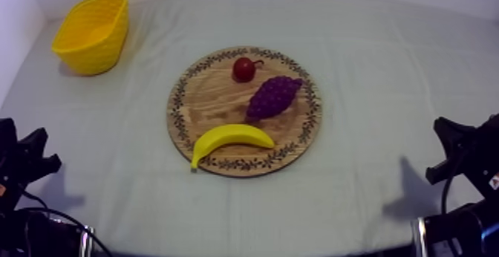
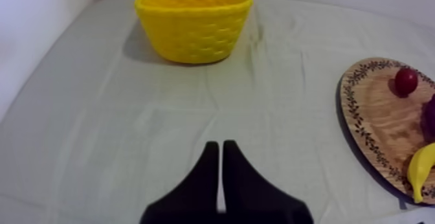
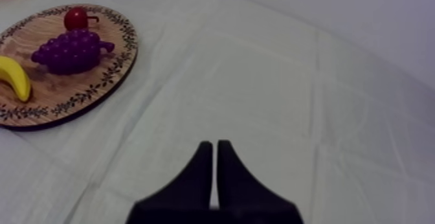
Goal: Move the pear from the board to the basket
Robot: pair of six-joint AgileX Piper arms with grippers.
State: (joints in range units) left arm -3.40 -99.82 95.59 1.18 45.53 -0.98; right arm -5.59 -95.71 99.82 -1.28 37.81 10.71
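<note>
Looking for the pear comes first, and I cannot tell where it is. The round wooden board (image 1: 212,104) carries 3 toy fruits: a banana (image 1: 230,136) at its near edge, a bunch of grapes (image 1: 273,96) right of centre and a small red fruit (image 1: 243,69) by the far rim. None of them is a pear. The yellow basket (image 1: 93,52) stands well apart from the board at the far left of the cloth (image 1: 371,89). Its near wall hides the bottom, so I cannot tell whether anything lies inside.

The left gripper (image 2: 221,144) has its 2 black fingers pressed together in a narrow wedge, holding nothing, and the right gripper (image 3: 214,142) is the same. Both sit low at their own sides, away from the board.

As I judge it, the main risk is a wrong pick. With no pear-shaped target on the board, an arm may settle on the banana, the closest in colour, and carry that off. A descent with the fingers closed would shove a fruit across or off the board rather than grasp it. The basket looks light, and a clipped rim could tip or slide it.
</note>
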